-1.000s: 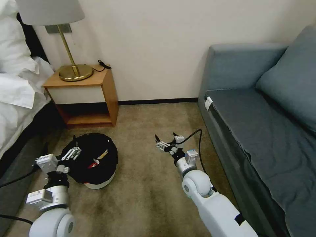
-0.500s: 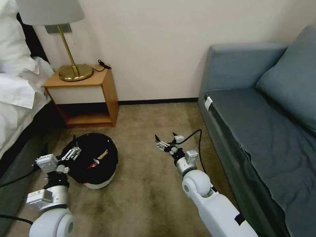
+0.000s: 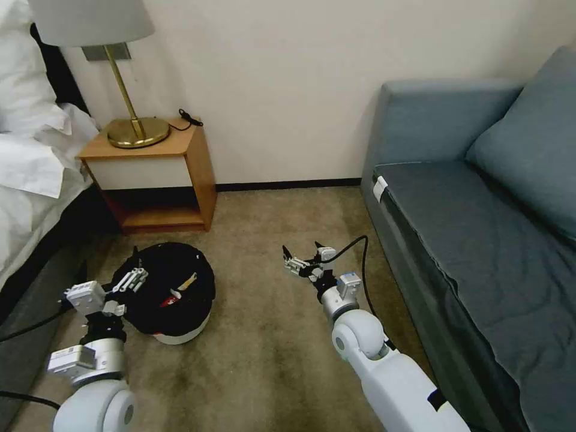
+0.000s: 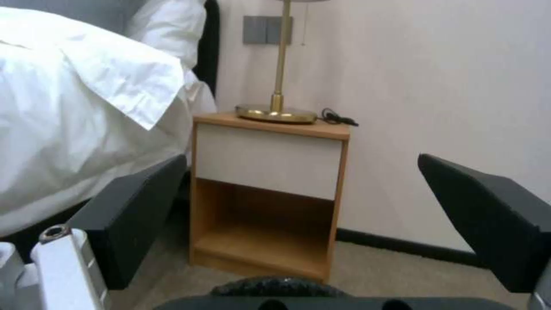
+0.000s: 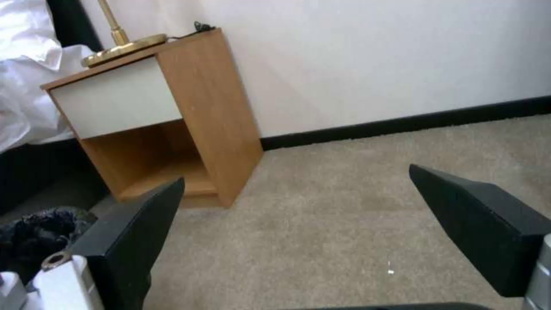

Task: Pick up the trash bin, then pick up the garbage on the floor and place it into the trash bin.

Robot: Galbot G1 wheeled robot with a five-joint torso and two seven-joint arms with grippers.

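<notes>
The trash bin (image 3: 180, 332), white and round with a crinkled black bag (image 3: 162, 312) over its rim, stands on the carpet in front of the nightstand. Inside it lie pieces of garbage: a red-white scrap (image 3: 171, 298) and a yellow strip (image 3: 189, 280). My left gripper (image 3: 138, 271) is open at the bin's left rim, with nothing between its fingers (image 4: 132, 215); the bag's edge (image 4: 278, 285) shows just below them. My right gripper (image 3: 303, 253) hangs open over bare carpet to the right of the bin, its fingers (image 5: 479, 224) wide apart. The bag (image 5: 34, 232) sits off to one side of it.
A wooden nightstand (image 3: 159, 174) with a brass lamp (image 3: 137, 129) stands against the wall behind the bin. A bed with white linen (image 3: 30, 162) lies on the left, a grey-blue sofa (image 3: 474, 240) on the right. Carpet (image 3: 270, 360) stretches between them.
</notes>
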